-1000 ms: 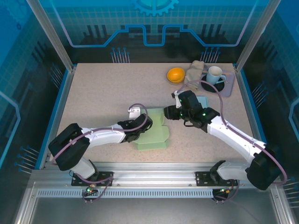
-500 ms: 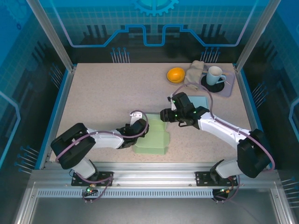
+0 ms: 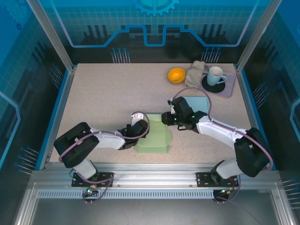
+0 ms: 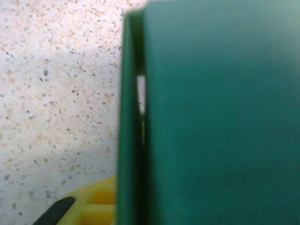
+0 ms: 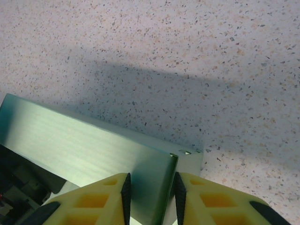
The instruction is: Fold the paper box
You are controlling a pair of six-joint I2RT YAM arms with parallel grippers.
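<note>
1. Since a second ago the right arm has swung in toward the left and nearer the bases, and the left wrist has slid up against the box's left side.
2. Pale green folded paper box [image 3: 157, 138]: I see it on the speckled beige desk [image 3: 103, 93], near the front edge and between the two arms.
3. Right hand [image 5: 151, 194]: it sits at the box's far right corner. In the right wrist view its yellow fingers [image 5: 98, 201] stand on either side of an upright green wall, with the dark pads still apart, not pinching it.
4. Left hand [image 3: 139, 130]: it lies low at the box's left edge. The left wrist view gives me a blurred green panel very close to the lens and one yellow finger [image 4: 93, 211] at the bottom. I cannot tell whether this hand is spread or pressed together.
5. Pale blue flat square sheet [image 3: 197, 101]: it lies on the desk just behind the right forearm.
6. Far right corner of the desk: an orange round bowl [image 3: 176, 75], a crumpled beige cloth [image 3: 194, 72] beside it, and a white mug [image 3: 215, 74] standing on a dark round coaster [image 3: 216, 87].
</note>
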